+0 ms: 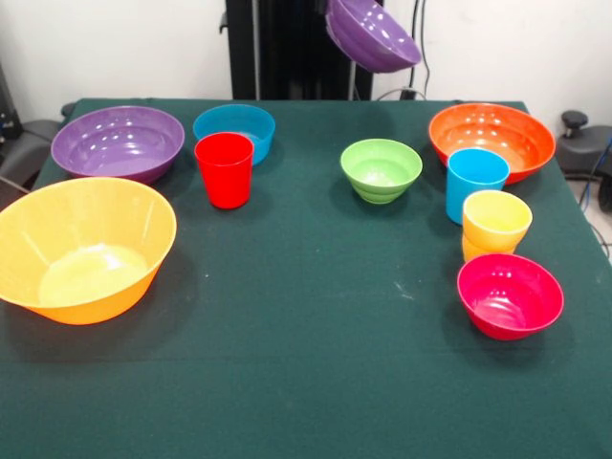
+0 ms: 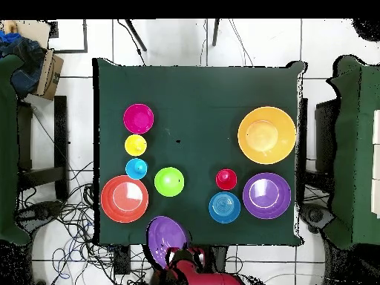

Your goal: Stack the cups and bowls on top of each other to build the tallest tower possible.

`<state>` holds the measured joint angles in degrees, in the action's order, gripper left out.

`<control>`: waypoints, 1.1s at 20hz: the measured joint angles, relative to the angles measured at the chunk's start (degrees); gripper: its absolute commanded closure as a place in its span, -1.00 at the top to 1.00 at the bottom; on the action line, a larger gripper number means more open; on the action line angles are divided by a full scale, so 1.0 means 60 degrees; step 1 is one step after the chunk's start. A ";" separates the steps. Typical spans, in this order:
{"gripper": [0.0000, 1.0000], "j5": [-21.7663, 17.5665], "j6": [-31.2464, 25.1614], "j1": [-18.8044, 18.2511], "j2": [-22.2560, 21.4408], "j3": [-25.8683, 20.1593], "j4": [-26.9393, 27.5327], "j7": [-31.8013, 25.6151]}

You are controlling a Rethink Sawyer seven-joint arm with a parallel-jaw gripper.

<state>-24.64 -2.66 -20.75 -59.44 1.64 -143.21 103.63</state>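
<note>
A purple bowl (image 1: 373, 33) hangs tilted in the air above the table's far edge, held at its rim by my gripper (image 2: 178, 254), which is mostly hidden behind it. On the green cloth stand a second purple bowl (image 1: 118, 142), a blue bowl (image 1: 234, 129), a red cup (image 1: 224, 169) and the biggest yellow-orange bowl (image 1: 84, 247) on the left. A green bowl (image 1: 381, 169) sits mid-table. On the right are an orange bowl (image 1: 491, 141), a light blue cup (image 1: 475, 184), a yellow cup (image 1: 495, 225) and a magenta bowl (image 1: 509, 295). The yellow cup is stacked on another cup.
The table (image 2: 200, 89) is covered by dark green cloth. Cables (image 2: 67, 215) lie on the floor by the robot's side, and a cardboard box (image 2: 48, 73) sits off one corner.
</note>
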 measured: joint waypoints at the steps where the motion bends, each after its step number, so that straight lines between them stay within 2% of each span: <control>1: -1.00 0.0000 -0.0016 0.0011 -0.0001 -0.0012 0.0000 0.0000; 22: -1.00 0.0000 -0.0050 -0.0085 0.0114 -0.0437 0.0061 0.0000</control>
<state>-24.64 -2.96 -21.26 -58.76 -0.98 -142.85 103.63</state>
